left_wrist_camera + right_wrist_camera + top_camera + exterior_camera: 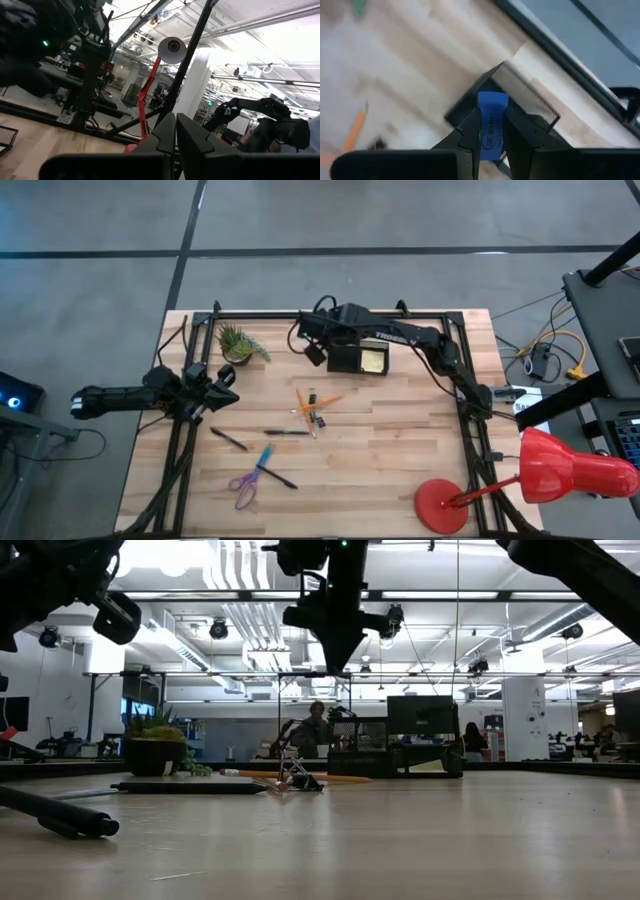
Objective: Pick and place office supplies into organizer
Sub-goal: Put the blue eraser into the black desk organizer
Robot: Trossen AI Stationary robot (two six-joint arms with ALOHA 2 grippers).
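Small blue block (491, 125) with printed lettering, pinched between the two dark fingers (470, 132) of the right end effector (490, 136) and held above the black organizer (358, 360). Seen from overhead, organizer at the far edge of the wooden counter (400, 450), yellow sticky-note pad (372, 361) lying in it. Right end effector (315, 351) just beside the organizer's left side, raised off the counter, its arm running back to the right along the frame.

Toward the near edge from the organizer, a cluster of orange pencils (318, 404) crossed with tiny dark bits (318, 419). Nearer still from the organizer, a thin black pen (286, 432) and another black pen (229, 439) to its left. Farthest from the organizer toward the near-left, blue-bladed, purple-handled scissors (245, 487), with one more dark pen (282, 477) beside them.

Left of the organizer, a small green potted plant (238, 343). Well left and nearer than the organizer, left end effector (222, 386) clenched with nothing between the fingers (162, 135), lifted over the counter's left side. Diagonally across from the organizer, at the near-right corner, red desk lamp (550, 475).
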